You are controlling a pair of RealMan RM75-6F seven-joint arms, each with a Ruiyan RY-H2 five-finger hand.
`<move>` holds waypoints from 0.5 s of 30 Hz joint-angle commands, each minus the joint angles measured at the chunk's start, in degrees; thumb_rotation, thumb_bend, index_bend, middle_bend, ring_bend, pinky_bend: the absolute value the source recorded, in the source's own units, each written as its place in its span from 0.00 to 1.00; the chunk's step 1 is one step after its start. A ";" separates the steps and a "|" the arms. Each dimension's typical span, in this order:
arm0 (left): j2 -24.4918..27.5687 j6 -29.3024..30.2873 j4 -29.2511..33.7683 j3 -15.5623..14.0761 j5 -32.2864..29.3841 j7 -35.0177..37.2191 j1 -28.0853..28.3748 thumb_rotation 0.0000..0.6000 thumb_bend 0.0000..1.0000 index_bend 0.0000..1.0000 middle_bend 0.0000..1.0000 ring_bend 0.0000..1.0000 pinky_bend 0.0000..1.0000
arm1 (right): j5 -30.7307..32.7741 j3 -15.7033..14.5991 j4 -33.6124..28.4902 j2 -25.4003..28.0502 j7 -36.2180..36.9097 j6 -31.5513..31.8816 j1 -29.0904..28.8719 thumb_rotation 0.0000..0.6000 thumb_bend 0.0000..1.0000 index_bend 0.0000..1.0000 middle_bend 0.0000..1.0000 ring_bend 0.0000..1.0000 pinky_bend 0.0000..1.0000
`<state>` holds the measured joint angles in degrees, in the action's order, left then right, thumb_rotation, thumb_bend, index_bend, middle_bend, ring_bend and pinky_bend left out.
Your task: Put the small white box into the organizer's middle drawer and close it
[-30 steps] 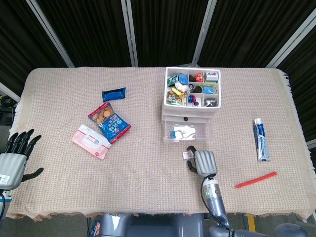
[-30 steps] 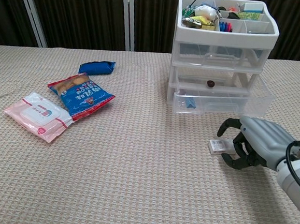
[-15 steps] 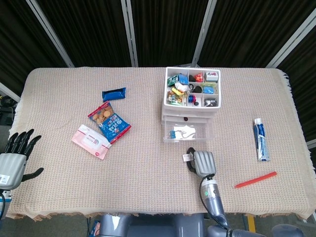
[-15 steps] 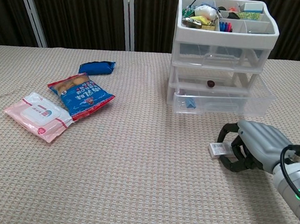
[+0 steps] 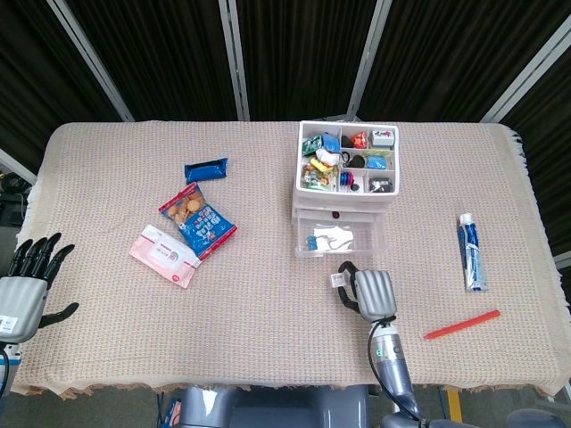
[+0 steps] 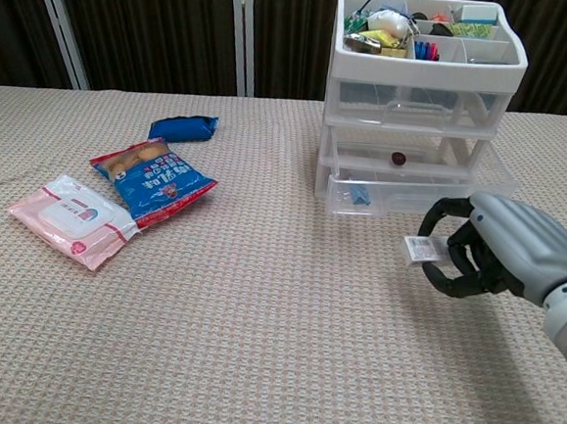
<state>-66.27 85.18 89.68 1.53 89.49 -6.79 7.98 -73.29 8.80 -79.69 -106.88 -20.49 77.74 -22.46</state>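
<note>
The small white box (image 6: 421, 250) (image 5: 337, 279) is off the cloth, pinched in the fingers of my right hand (image 6: 501, 251) (image 5: 373, 294). Hand and box hover just in front of the clear plastic organizer (image 6: 422, 74) (image 5: 343, 198), a little below and right of its pulled-out drawer (image 6: 412, 198) (image 5: 339, 252). That drawer holds a blue item and some pale bits. A dark bead lies in the same drawer. My left hand (image 5: 27, 285) rests at the table's left front edge, fingers spread and holding nothing.
On the left half of the cloth lie a blue packet (image 5: 206, 168), a snack bag (image 5: 198, 219) and a pink wipes pack (image 5: 164, 255). A toothpaste tube (image 5: 471, 251) and a red stick (image 5: 462, 325) lie at the right. The organizer's top tray is full of small items.
My right hand closed on the white box where it lay on the cloth and lifted it up and back toward the open drawer. The left hand has stayed still.
</note>
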 commanded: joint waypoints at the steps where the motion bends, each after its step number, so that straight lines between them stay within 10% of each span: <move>1: -0.04 0.05 -0.01 -0.02 0.04 -0.08 -0.02 1.00 0.09 0.12 0.00 0.00 0.00 | -2.06 0.72 -5.78 4.08 -0.61 1.87 0.57 1.00 0.34 0.62 0.84 0.81 0.72; 15: -0.08 -0.17 -0.06 0.07 -0.27 -0.24 0.02 1.00 0.09 0.12 0.00 0.00 0.00 | 1.32 9.09 -11.34 7.50 -6.48 -0.32 -3.87 1.00 0.33 0.62 0.84 0.81 0.72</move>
<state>-66.36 85.06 89.62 1.59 89.27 -7.05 7.99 -72.97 16.60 -91.57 -99.13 -26.02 78.28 -25.25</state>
